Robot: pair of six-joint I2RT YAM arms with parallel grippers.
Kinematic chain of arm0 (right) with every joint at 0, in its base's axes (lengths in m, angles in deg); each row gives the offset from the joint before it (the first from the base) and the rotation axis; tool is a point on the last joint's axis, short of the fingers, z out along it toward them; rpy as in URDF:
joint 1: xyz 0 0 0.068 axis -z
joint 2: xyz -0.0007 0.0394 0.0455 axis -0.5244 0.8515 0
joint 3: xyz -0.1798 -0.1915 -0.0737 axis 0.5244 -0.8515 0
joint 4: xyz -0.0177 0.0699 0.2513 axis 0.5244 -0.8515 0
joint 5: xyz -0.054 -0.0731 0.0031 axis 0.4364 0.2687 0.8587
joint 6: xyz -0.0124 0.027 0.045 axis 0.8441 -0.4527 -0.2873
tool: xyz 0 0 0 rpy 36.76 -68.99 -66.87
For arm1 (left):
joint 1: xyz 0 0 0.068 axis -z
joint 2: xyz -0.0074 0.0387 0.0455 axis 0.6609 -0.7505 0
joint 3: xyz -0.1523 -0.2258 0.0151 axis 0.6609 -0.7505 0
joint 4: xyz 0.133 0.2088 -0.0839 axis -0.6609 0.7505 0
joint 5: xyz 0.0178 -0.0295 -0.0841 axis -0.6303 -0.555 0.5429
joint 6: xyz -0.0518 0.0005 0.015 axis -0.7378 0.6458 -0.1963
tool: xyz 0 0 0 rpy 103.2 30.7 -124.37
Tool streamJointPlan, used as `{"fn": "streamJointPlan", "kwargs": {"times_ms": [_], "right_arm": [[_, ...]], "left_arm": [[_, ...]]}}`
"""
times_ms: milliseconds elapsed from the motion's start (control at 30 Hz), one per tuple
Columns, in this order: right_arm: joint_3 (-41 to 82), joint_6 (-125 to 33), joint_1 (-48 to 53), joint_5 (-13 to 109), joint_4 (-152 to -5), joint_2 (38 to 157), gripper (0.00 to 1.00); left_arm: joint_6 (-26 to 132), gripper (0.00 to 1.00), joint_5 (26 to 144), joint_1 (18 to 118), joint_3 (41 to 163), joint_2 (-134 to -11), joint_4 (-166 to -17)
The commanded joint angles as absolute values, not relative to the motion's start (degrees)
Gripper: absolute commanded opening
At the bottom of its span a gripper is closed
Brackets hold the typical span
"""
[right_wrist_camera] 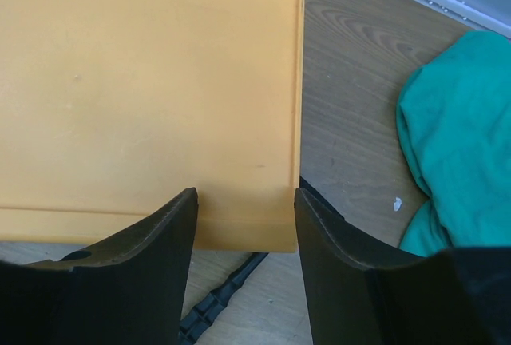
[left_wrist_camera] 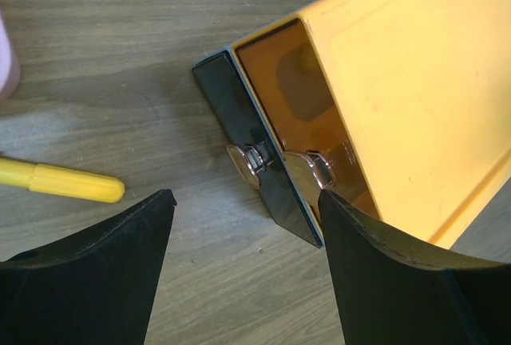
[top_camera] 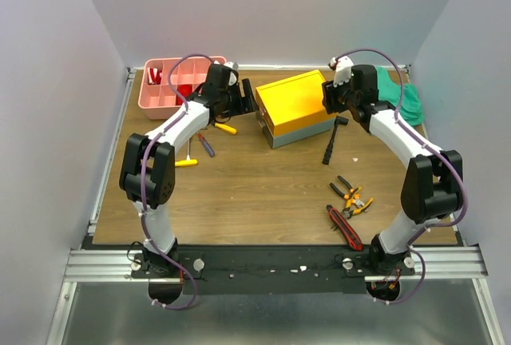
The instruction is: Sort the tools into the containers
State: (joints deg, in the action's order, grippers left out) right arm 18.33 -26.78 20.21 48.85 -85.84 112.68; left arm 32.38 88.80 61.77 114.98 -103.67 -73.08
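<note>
A box of two stacked drawers, yellow over grey, sits shut at the table's middle back. My left gripper is open and empty at its left end, facing the silver drawer knobs; it shows in the left wrist view. My right gripper is open and empty over the box's right corner, seen in its wrist view. A black hammer lies just right of the box, its handle under my right fingers. The pink tray stands back left.
Yellow screwdrivers and a purple one lie left of the box; one yellow handle shows in the left wrist view. Orange-and-black pliers and a red-and-black cutter lie front right. A green cloth is back right.
</note>
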Motion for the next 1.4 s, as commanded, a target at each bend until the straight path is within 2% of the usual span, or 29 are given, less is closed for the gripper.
{"fn": "streamJointPlan", "kwargs": {"times_ms": [0,233,500,900,1200,1267,1300,1367], "right_arm": [[15.2,-25.5,20.8,49.9,-92.3,113.1,0.61],[14.8,-25.4,20.8,49.6,-92.1,113.1,0.67],[13.2,-25.0,20.8,52.0,-91.7,112.8,0.7],[11.6,-25.0,21.0,53.6,-90.3,112.9,0.72],[10.8,-24.9,21.0,53.1,-90.1,112.7,0.76],[10.7,-24.8,21.0,53.0,-89.7,112.5,0.78],[10.6,-24.7,21.1,52.8,-89.6,112.5,0.78],[10.5,-24.6,21.0,52.7,-89.4,112.3,0.8]], "left_arm": [[32.7,0.84,87.2,63.5,116.8,-105.9,-74.3],[32.7,0.85,85.6,65.5,118.9,-109.1,-74.1],[32.5,0.83,74.8,65.5,119.8,-107.9,-65.7],[40.1,0.85,71.2,59.2,107.4,-96.0,-63.0],[56.1,0.98,82.3,57.5,106.7,-86.9,-62.5],[63.0,0.99,87.3,53.3,105.5,-83.5,-62.4],[64.6,0.99,94.0,51.4,103.6,-80.1,-62.3],[79.1,0.99,101.0,48.0,102.1,-77.5,-59.8]]}}
